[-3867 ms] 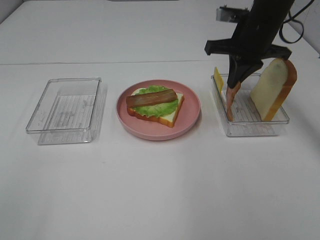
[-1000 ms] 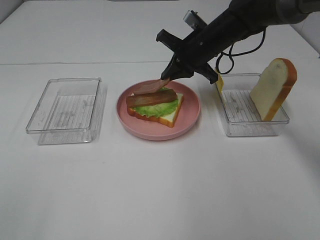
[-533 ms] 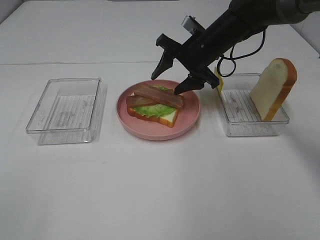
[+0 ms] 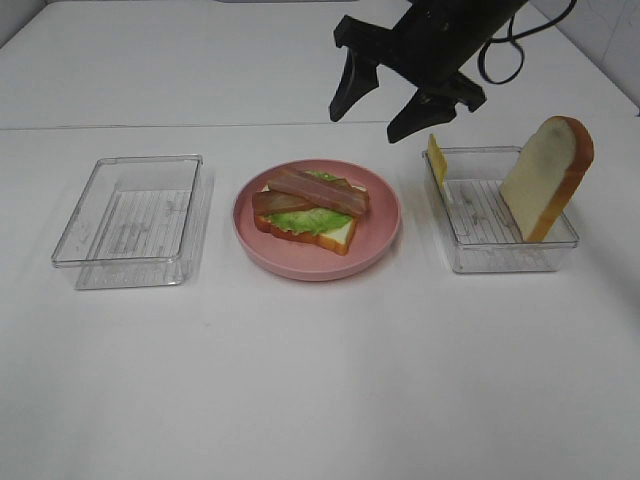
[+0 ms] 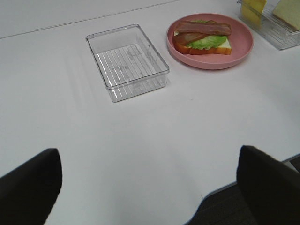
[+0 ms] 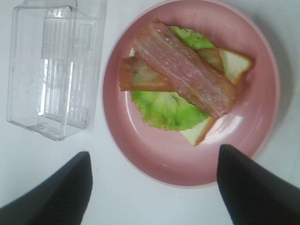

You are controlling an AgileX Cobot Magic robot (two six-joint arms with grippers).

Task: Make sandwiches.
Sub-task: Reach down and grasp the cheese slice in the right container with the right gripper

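The open sandwich [image 4: 310,209] lies on the pink plate [image 4: 383,240]: a bread slice, green lettuce, a brown bacon strip and a pinkish ham strip [image 6: 185,76] laid across on top. My right gripper [image 4: 405,105] is open and empty, raised above the plate's far right side. A second bread slice [image 4: 546,176] leans upright in the right clear tray [image 4: 505,252], with yellow cheese [image 4: 437,160] at its left end. The sandwich also shows in the left wrist view [image 5: 202,37]. My left gripper [image 5: 150,187] is open, far from the plate near the table's front edge.
A clear plastic tray [image 4: 133,220] with nothing in it stands left of the plate; it also shows in the left wrist view [image 5: 126,61] and the right wrist view [image 6: 51,70]. A seam runs across the white table behind the trays.
My right gripper carried the ham from the right tray to the plate, let it go on top of the bacon, and has risen away open.
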